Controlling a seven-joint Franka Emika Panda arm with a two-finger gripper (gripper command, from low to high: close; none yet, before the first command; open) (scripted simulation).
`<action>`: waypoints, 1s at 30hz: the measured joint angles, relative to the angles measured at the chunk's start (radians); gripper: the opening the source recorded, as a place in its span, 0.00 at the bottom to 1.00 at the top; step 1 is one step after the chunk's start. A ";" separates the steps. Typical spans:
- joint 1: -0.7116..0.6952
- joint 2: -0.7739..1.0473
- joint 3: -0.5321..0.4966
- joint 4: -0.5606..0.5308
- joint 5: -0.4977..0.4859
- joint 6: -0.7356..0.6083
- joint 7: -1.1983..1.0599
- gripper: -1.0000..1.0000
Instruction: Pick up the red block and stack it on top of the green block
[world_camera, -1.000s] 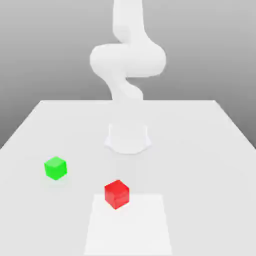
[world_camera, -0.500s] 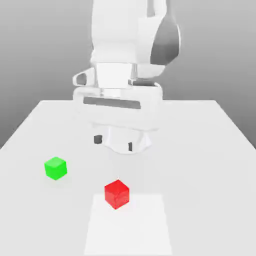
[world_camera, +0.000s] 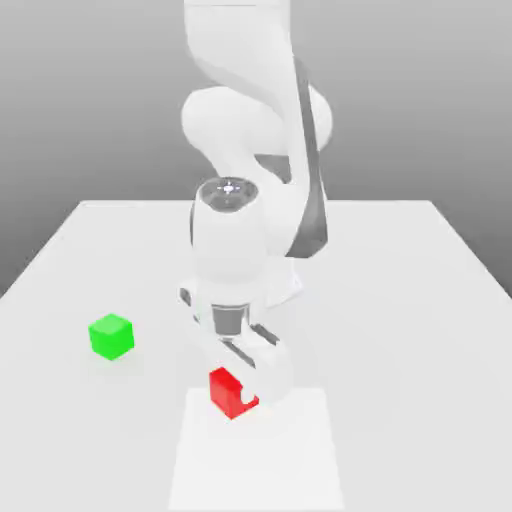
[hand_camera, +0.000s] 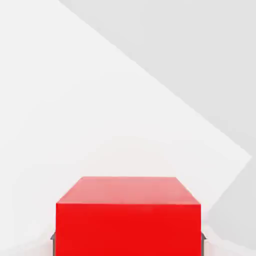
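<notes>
The red block (world_camera: 226, 394) sits on the white table at the near middle, on the edge of a paler square patch. My gripper (world_camera: 244, 386) has come down over it, and the hand covers the block's upper right part. In the hand view the red block (hand_camera: 128, 220) lies close up between two dark fingertips (hand_camera: 52, 238) that touch its opposite sides, so the gripper is shut on it. The green block (world_camera: 111, 336) rests alone on the table toward the exterior view's left, well apart from the gripper.
The white table (world_camera: 400, 300) spreads wide on both sides of the blocks. The arm's round base (world_camera: 288, 285) stands behind the gripper near the table's middle. A paler square patch (world_camera: 290, 460) lies at the near edge.
The arm swung down from above the table's middle to the red block. Its fingers, open half a second ago, have closed on the block. Neither block has shifted.
</notes>
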 joint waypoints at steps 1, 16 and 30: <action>-0.005 -0.010 0.005 -0.001 0.002 -0.009 -0.002 0.00; -0.221 -0.416 -0.139 -0.072 0.002 -0.339 -0.222 0.00; -0.429 -0.362 -0.398 -0.109 -0.035 -0.254 -0.473 0.00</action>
